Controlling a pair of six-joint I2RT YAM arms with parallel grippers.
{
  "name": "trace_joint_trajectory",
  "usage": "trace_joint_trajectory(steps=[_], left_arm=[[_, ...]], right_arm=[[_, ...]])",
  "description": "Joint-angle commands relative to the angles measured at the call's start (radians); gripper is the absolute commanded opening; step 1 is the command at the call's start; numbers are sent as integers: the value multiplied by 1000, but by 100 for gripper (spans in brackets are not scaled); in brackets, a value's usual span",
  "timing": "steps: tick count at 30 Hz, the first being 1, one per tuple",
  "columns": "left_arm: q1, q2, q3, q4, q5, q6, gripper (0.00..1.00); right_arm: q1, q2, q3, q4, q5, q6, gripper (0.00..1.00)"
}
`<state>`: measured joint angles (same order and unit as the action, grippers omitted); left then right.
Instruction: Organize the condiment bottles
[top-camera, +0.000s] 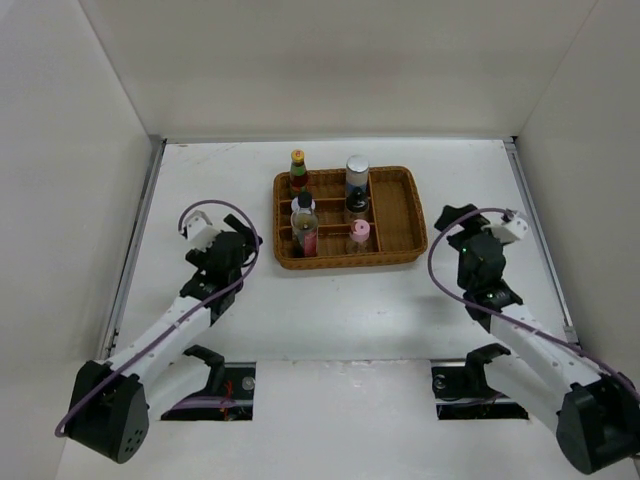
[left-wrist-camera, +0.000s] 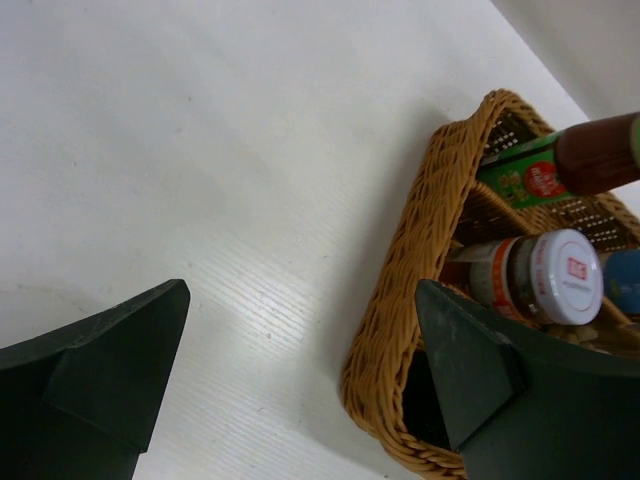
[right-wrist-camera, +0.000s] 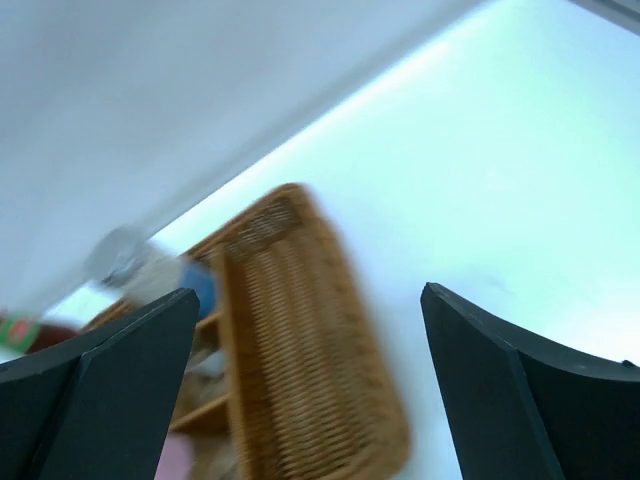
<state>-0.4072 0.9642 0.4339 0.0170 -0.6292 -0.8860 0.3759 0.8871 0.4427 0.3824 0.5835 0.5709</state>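
Condiment bottles (top-camera: 304, 216) stand in tray (top-camera: 400, 215) between left hand (top-camera: 240, 245) and right hand (top-camera: 455, 222).

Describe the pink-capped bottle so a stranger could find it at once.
Find the brown wicker tray at the far middle of the white table. The pink-capped bottle stands inside it by the near rim, about midway along. It alone has a pink cap; its neighbours' tops are black, silver or yellow.

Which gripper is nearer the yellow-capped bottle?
Left. The left gripper sits just off the tray's left side, diagonally nearward of the bottle. The right gripper is past the tray's right side, with the tray's full width between.
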Motion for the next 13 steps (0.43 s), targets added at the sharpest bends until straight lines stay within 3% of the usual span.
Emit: trace_joint_trajectory(steps=[1, 13], left_arm=[[18, -41, 101, -138, 2, 31, 100], [9, -48, 201, -209, 43, 105, 100]], right_arm=[[-108, -22, -87, 56, 27, 228, 100], [-136, 4, -93, 46, 19, 284, 100]])
